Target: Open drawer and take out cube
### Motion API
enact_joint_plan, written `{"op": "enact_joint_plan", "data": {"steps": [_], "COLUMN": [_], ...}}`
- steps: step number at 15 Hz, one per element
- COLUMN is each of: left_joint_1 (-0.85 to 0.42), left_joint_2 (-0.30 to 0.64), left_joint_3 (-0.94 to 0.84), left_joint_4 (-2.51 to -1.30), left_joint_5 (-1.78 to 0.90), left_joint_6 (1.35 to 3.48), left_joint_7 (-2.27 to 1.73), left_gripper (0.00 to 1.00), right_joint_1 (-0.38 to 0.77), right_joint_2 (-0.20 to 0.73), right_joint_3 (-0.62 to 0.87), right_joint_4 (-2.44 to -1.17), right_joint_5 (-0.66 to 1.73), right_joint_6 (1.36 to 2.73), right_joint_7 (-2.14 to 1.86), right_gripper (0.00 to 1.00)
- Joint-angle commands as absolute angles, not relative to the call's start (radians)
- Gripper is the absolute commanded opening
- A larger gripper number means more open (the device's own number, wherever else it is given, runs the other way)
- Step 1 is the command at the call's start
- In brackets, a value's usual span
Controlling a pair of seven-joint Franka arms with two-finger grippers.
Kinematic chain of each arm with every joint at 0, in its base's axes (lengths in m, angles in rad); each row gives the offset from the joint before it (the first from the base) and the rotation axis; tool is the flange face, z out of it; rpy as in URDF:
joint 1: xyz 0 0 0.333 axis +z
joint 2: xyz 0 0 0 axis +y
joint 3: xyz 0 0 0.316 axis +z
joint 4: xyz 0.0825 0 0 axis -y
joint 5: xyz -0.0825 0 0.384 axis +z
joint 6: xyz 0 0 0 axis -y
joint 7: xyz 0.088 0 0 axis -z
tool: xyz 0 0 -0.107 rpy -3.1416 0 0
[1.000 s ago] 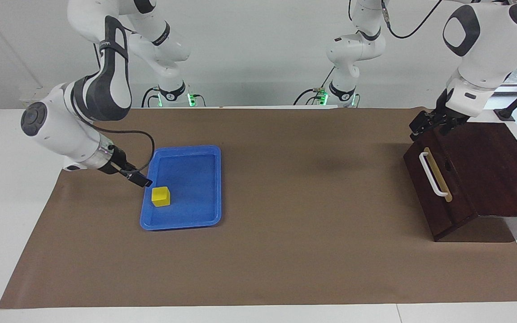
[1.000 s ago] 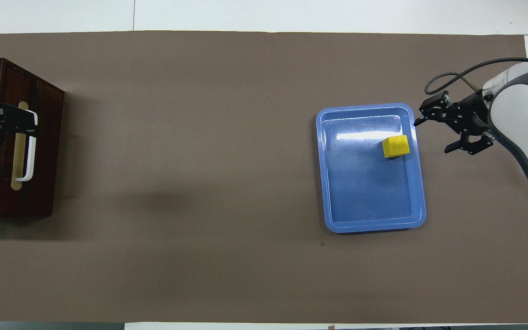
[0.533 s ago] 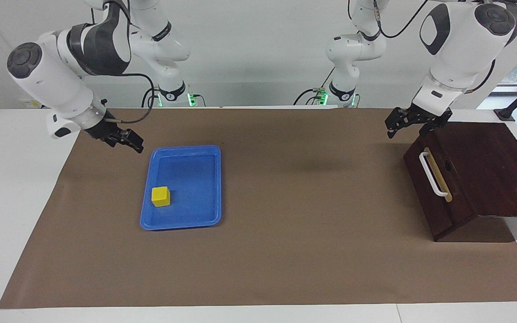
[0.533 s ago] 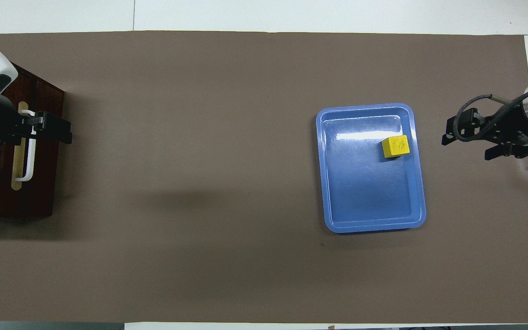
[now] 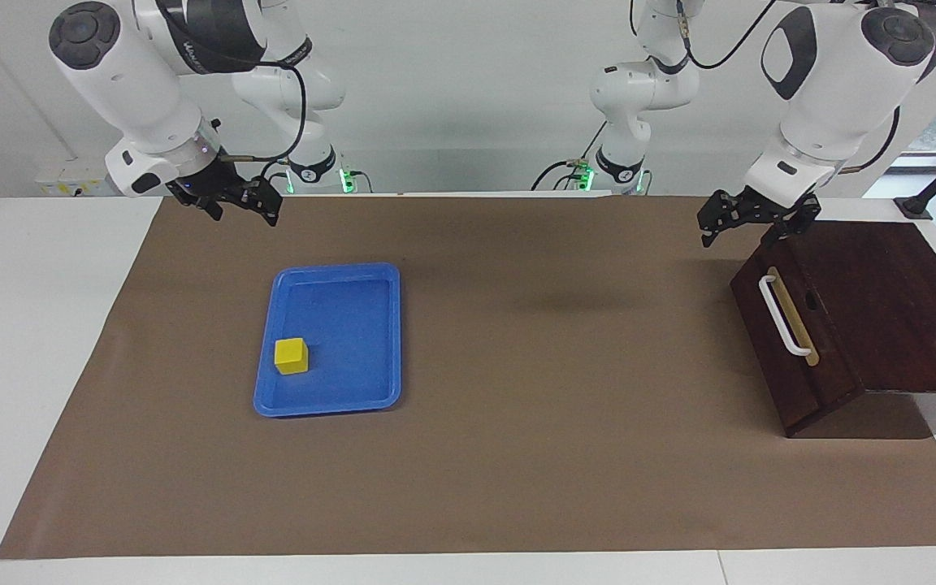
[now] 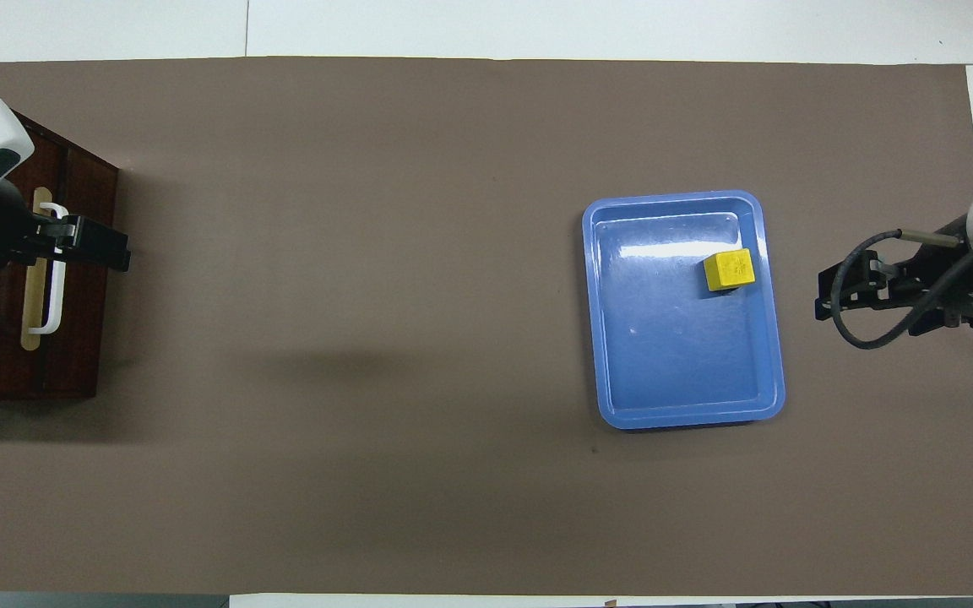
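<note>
Now the cube [image 5: 291, 355] sits inside a blue tray [image 5: 370, 341] toward the right arm's end of the surface [image 5: 517, 455], resting on the tray floor close to the rim that faces that end; in the overhead view the cube [image 6: 729, 269] shows in the part of the tray [image 6: 672, 371] farther from the robots, touching nothing but the tray. The drawer [image 5: 793, 341] is at the left arm's end of the surface, well apart from the tray, and it is pushed in: its dark front lies level with the wooden cabinet [image 5: 890, 301] around it, with the white bar handle [image 5: 783, 315] and the brass strip beside it facing the middle of the surface. The left claw [image 5: 748, 223] hangs in the air by the cabinet's handle side, clear of the handle and the wood, with its two fingers spread and nothing between them; from overhead the left claw [image 6: 85, 241] overlaps the handle's upper end only because it is raised. The right claw [image 5: 242, 205] is raised over the brown mat [image 5: 517, 244], touching neither tray nor cube, its fingers apart and empty. Seen from overhead, the right claw [image 6: 854, 295] lies beside the tray toward the right arm's end.
</note>
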State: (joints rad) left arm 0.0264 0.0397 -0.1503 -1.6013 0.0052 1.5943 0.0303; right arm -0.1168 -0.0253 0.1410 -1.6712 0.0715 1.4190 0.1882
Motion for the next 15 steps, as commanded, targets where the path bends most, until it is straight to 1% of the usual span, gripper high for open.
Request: {"op": "enact_joint_plan", "data": {"steps": [1, 2, 3, 6, 8, 10, 15], "left_joint_1": [0.028, 0.028, 0.028, 0.031, 0.034, 0.034, 0.035], "left_joint_2": [0.014, 0.014, 0.014, 0.014, 0.014, 0.014, 0.014], "left_joint_3": [-0.140, -0.140, -0.140, -0.140, -0.140, -0.138, -0.138], "left_joint_4": [-1.626, -1.626, -1.626, -1.626, -1.626, -1.626, -1.626], "left_joint_5": [-0.008, -0.003, -0.003, -0.003, -0.003, -0.003, -0.003], "left_joint_6": [1.609, 1.609, 1.611, 1.603, 1.603, 1.605, 1.605], "left_joint_7": [0.052, 0.051, 0.049, 0.048, 0.038, 0.040, 0.040], "left_gripper": [1.00, 1.00, 1.00, 1.00, 1.00, 1.00, 1.00], "right_joint_1": [-0.100, -0.088, -0.087, -0.087, -0.094, -0.103, -0.095], "right_joint_2": [-0.043, -0.043, -0.041, -0.022, -0.011, -0.011, -0.017], "right_joint_3": [0.141, 0.140, 0.140, 0.141, 0.141, 0.141, 0.140], "right_joint_4": [-1.689, -1.695, -1.686, -1.626, -1.609, -1.609, -1.611], "right_joint_5": [0.002, -0.036, -0.060, -0.054, -0.048, -0.009, -0.006], "right_joint_6": [1.416, 1.464, 1.480, 1.491, 1.508, 1.523, 1.525], "right_joint_7": [0.103, 0.054, 0.043, 0.075, 0.077, 0.078, 0.083], "right_gripper": [1.00, 1.00, 1.00, 1.00, 1.00, 1.00, 1.00]}}
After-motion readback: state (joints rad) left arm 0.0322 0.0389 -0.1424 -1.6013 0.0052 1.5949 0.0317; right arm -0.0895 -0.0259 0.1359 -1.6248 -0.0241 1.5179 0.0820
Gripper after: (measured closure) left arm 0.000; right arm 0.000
